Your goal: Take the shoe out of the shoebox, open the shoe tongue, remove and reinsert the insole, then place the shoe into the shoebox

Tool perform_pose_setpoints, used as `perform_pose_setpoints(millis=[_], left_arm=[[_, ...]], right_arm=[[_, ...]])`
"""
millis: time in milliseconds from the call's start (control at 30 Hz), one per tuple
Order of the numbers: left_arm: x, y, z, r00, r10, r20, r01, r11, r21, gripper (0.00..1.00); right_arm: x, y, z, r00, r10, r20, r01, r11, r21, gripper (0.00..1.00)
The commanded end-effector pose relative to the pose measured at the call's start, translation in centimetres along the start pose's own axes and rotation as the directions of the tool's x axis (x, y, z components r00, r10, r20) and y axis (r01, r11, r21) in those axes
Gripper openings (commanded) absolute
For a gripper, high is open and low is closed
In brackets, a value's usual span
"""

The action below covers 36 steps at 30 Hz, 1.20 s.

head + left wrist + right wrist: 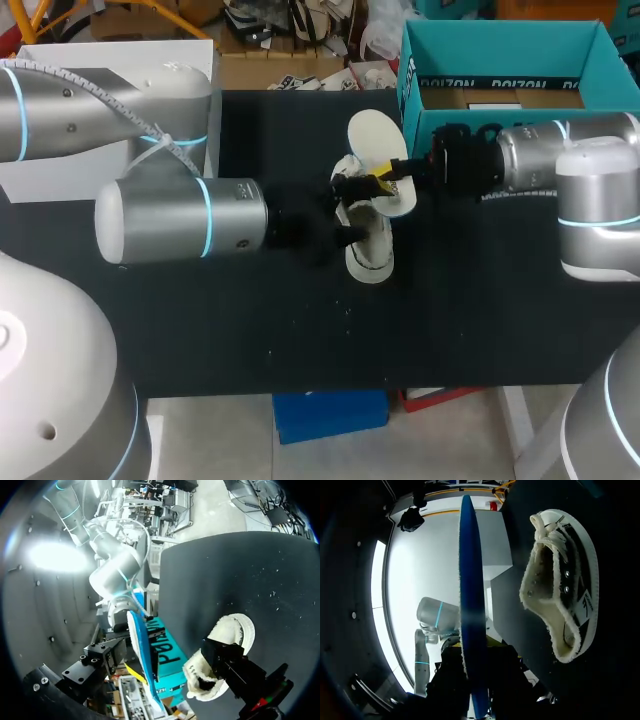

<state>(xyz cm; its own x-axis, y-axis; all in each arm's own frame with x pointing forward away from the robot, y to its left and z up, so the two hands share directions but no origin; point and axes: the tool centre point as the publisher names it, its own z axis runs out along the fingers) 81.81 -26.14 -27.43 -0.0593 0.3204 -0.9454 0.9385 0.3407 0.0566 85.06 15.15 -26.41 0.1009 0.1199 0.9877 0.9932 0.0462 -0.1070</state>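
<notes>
A black canvas shoe [370, 252] with pale lining lies on its side mid-table; the right wrist view shows it [565, 592] beside the gripper. My right gripper [383, 183] is shut on the insole [377, 138], pale on one face and blue on the other, holding it raised above the shoe. Seen edge-on, the insole [470, 605] stands between that gripper's fingers [475, 690]. My left gripper [340, 212] is open above the shoe's opening. One of its black fingers [227, 660] is in the air above the shoe [232, 630], with the insole [140, 647] beyond.
The open teal shoebox [460, 85] stands at the back right, close behind the right gripper, and shows behind the insole as a teal wall [167, 650]. A white box [120, 52] sits at the back left. Bare black tabletop [300, 330] lies in front of the shoe.
</notes>
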Motion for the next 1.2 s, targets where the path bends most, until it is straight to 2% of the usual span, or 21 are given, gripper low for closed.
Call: perform_pose_setpoints(millis=[33,300,367,433,533,1133,1200], left_arm=[[0.2,-0.4,-1.9,0.983,-0.034,0.179,0.041,0.998,-0.037,1.0],[-1.5,0.1,-3.8,0.975,-0.178,0.132,0.19,0.979,-0.078,1.0],[-1.9,0.3,-4.1,0.968,-0.234,0.087,0.242,0.966,-0.088,1.0],[-2.5,0.5,-4.4,0.957,-0.271,0.102,0.281,0.955,-0.098,1.0],[-3.6,1.3,-5.4,0.93,-0.36,0.078,0.369,0.916,-0.157,1.0],[-3.6,1.3,-5.4,0.93,-0.36,0.078,0.369,0.916,-0.157,1.0],[-3.8,1.2,-5.7,0.892,-0.444,0.086,0.451,0.889,-0.085,1.0]], right_arm=[[0.0,0.0,0.1,1.0,0.0,0.0,0.0,1.0,-0.003,0.0],[0.0,0.0,0.1,1.0,0.0,0.0,0.0,1.0,-0.003,0.0],[0.0,0.0,0.1,1.0,0.0,0.0,0.0,1.0,-0.003,0.0],[0.0,0.0,0.1,1.0,0.0,0.0,0.0,1.0,-0.003,0.0],[0.0,0.0,0.1,1.0,0.0,0.0,0.0,1.0,-0.003,0.0],[0.0,0.0,0.1,1.0,0.0,0.0,0.0,1.0,-0.003,0.0],[0.0,0.0,0.1,1.0,0.0,0.0,0.0,1.0,-0.003,0.0]])
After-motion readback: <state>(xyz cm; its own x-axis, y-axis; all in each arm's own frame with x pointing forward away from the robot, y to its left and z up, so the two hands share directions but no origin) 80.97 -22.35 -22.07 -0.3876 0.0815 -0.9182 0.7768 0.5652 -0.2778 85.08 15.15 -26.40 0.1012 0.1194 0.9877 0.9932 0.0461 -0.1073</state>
